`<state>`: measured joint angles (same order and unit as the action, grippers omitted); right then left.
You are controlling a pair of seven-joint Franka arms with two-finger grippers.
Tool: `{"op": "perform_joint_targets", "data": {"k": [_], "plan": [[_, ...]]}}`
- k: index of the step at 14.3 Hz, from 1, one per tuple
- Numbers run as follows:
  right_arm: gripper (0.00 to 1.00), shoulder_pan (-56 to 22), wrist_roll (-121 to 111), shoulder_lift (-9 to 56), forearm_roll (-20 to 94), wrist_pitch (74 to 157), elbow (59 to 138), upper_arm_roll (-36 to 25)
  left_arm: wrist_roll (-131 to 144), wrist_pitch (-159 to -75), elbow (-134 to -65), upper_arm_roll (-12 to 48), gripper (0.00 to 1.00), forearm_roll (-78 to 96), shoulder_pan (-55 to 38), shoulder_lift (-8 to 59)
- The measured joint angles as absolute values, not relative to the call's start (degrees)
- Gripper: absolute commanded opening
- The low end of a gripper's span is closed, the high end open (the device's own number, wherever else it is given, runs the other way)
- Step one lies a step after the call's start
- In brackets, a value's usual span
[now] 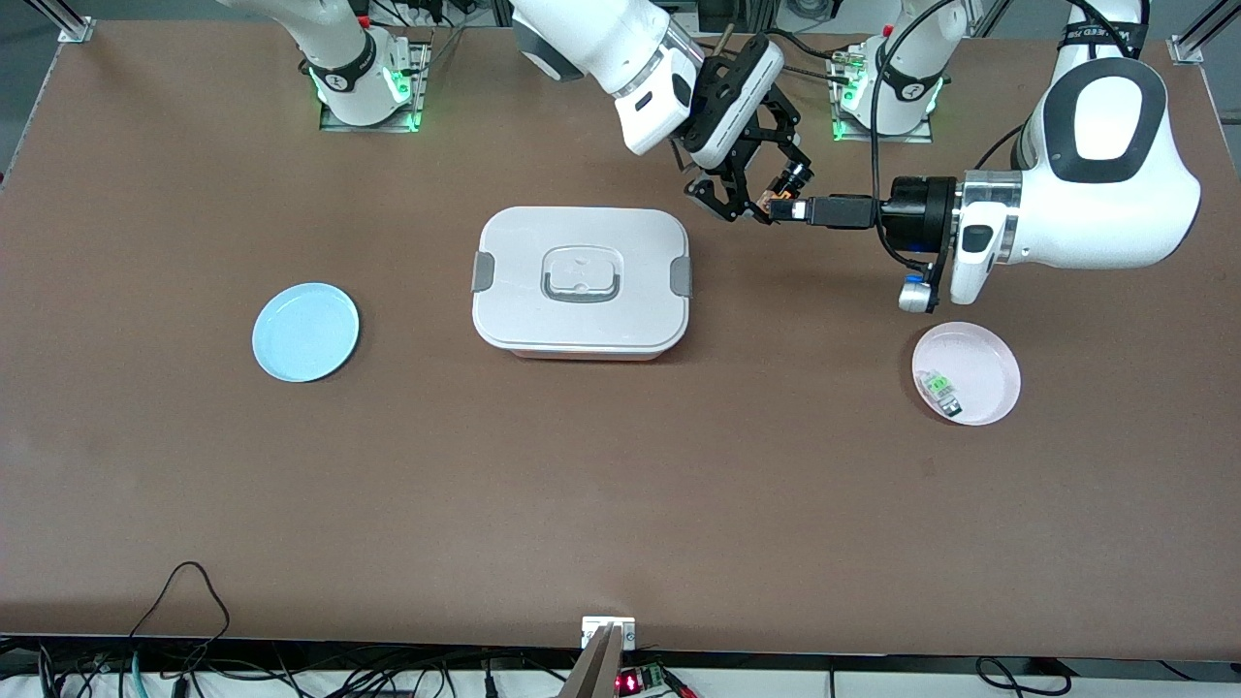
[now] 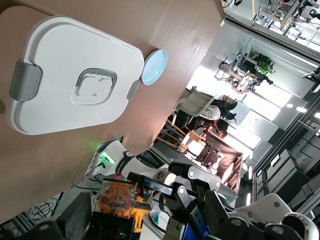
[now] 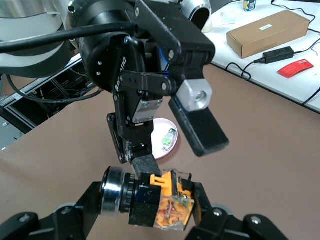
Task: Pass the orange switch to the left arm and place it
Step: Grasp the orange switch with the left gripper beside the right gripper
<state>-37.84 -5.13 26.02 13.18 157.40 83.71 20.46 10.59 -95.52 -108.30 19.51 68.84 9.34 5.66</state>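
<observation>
Arms meet in the air over bare table, toward my left arm's end of the box (image 1: 582, 281) and a little farther from the front camera than it. My right arm comes down from its base at the far edge and reaches across, wrist bent so my right gripper (image 1: 751, 202) points toward the left one. Its fingers are pressed tight on the orange switch (image 1: 783, 186), a small black cylinder with an orange and tan end, held clear of the table.

My left arm is folded at the elbow, forearm level, so my left gripper (image 1: 790, 210) lies flat and points at the switch. Its fingers (image 3: 200, 131) are spread wide on either side of the switch's orange end, one tip just beside the orange block; I cannot tell whether it touches.

The white box sits shut on the table, grey clips at both ends and a recessed handle in its lid, apart from both grippers. A pink plate (image 1: 999, 364) lies below my left forearm, nearer the front camera, with a small clear part with green markings (image 1: 940, 390) in it. A blue plate (image 1: 305, 332) lies toward my right arm's end, well apart from the box.
</observation>
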Motion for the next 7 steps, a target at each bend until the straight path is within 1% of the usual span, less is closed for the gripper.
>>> {"op": "perform_joint_targets", "data": {"k": [3,5,7], "plan": [[0.06,-37.8,-5.1,26.0,13.1,157.4,83.7,20.4,10.7,-95.5,-108.8,19.5,0.91,68.8,9.3,5.6],[0.06,-37.8,-5.1,26.0,13.0,157.4,83.7,20.4,10.8,-95.5,-109.5,19.4,0.85,68.8,9.5,5.7],[0.06,-37.8,-5.1,26.1,13.0,157.4,83.7,20.4,10.7,-95.5,-110.1,19.4,0.81,68.8,9.6,5.7]]}}
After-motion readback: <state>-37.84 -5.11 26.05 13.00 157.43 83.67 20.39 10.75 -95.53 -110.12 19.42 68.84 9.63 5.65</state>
